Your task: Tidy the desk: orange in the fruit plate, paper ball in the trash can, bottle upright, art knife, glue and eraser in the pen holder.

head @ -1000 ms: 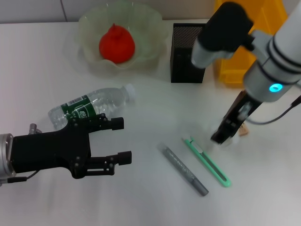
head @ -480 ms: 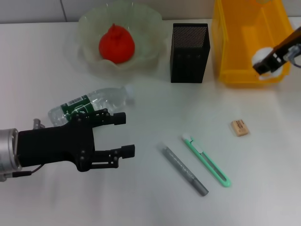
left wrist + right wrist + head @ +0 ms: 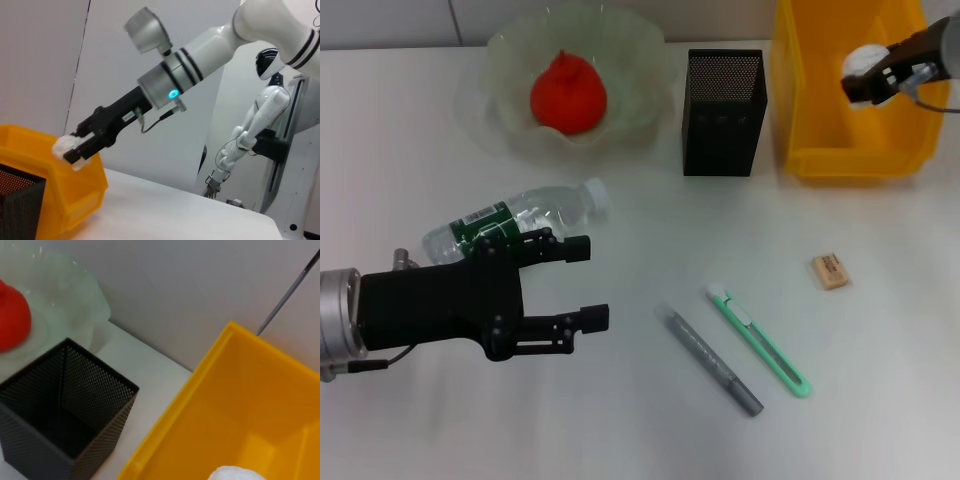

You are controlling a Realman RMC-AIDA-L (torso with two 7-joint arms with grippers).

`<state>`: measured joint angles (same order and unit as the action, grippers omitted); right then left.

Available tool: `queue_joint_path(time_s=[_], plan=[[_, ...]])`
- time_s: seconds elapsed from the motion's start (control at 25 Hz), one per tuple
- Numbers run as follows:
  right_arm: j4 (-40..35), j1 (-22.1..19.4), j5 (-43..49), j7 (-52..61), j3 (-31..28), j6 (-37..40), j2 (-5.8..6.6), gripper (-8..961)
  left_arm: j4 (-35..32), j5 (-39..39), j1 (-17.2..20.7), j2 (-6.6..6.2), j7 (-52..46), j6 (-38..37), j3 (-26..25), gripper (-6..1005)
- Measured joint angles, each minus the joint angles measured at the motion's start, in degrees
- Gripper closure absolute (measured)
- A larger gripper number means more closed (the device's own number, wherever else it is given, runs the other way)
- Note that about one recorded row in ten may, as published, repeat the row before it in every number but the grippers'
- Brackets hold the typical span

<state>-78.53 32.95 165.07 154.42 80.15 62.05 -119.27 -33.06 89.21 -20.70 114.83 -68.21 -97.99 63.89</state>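
We judge the step in hand to be the paper ball's: our right pincer (image 3: 868, 80) is clamped on the paper ball (image 3: 861, 63) and holds it above the open yellow trash can (image 3: 800, 110), inside its rim as the head view shows it. The right wrist view agrees, with the white ball at the picture's edge over the yellow interior. What the next move calls for, in our judgement, is only to part the fingers so the ball drops in, then lift clear without catching the can's wall.

The white tabletop (image 3: 650, 420) carries everything else. Well away from the right pincer, off to its left, the pale fruit plate (image 3: 510, 130) already holds the orange (image 3: 568, 92). Between that plate and the trash can stands the black mesh pen holder (image 3: 722, 98), just beside the can; the wrist view shows nothing inside it.

Our left pincer (image 3: 560, 290) hovers low over the tabletop with its fingers spread wide, holding nothing. Just beside it lies the bottle (image 3: 515, 228) on its side, not yet upright. Well apart from it, towards the right arm, lie the grey glue (image 3: 713, 361) stick and the green art knife (image 3: 758, 339), side by side and not touching, with the small eraser (image 3: 829, 271) beyond them.

As for the room, the left wrist view shows a plain grey wall and another white robot standing in the background.
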Motion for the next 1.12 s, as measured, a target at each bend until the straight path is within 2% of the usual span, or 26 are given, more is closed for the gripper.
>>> queue_joint_path(time_s=[0.2, 0.48, 0.56, 0.72, 0.76, 0.8, 0.92, 0.96, 1.0, 1.12], plan=[[3.1, 0.7, -0.3, 0.0, 0.2, -2.4, -0.05, 257, 0.1, 0.0, -0.2, -0.01, 0.0, 0.2, 0.0, 205], [-2.0, -2.2, -8.2, -3.5, -2.2, -1.1, 0.12, 227, 0.0, 0.0, -0.5, -0.28, 0.3, 0.7, 0.0, 210], [-4.6, -3.1, -11.3, -6.7, -5.7, 3.8, 0.12, 168, -0.3, 0.0, -0.9, -0.48, 0.1, 1.1, -0.2, 211], [-9.3, -4.9, -13.4, -9.3, -9.3, 9.8, 0.12, 168, -0.6, 0.0, -1.7, -0.98, -0.2, 1.2, -0.7, 213], [-13.2, -7.1, -16.5, -11.8, -11.7, 13.7, 0.08, 168, -0.9, 0.0, -2.2, -1.40, -0.7, 1.4, -0.7, 214], [-13.2, -7.1, -16.5, -11.8, -11.7, 13.7, 0.08, 168, -1.3, 0.0, -2.6, -1.62, -1.3, 1.6, -0.7, 215], [-17.2, -10.6, -24.7, -17.8, -15.4, 19.8, 0.04, 168, -3.4, 1.2, -4.1, -2.38, -4.6, 2.9, -0.5, 216], [-18.1, -13.1, -32.3, -23.1, -17.8, 24.1, 0.02, 168, -4.7, 3.8, -5.5, -2.40, -6.5, 3.7, -1.0, 217], [-18.1, -13.1, -32.3, -23.1, -17.8, 24.1, 0.02, 168, -4.7, 3.8, -5.5, -2.40, -6.5, 3.7, -1.0, 218], [-16.8, -16.1, -41.2, -31.2, -20.6, 28.6, 0.00, 169, -6.7, 7.8, -7.9, -1.67, -9.3, 6.4, -1.9, 220]])
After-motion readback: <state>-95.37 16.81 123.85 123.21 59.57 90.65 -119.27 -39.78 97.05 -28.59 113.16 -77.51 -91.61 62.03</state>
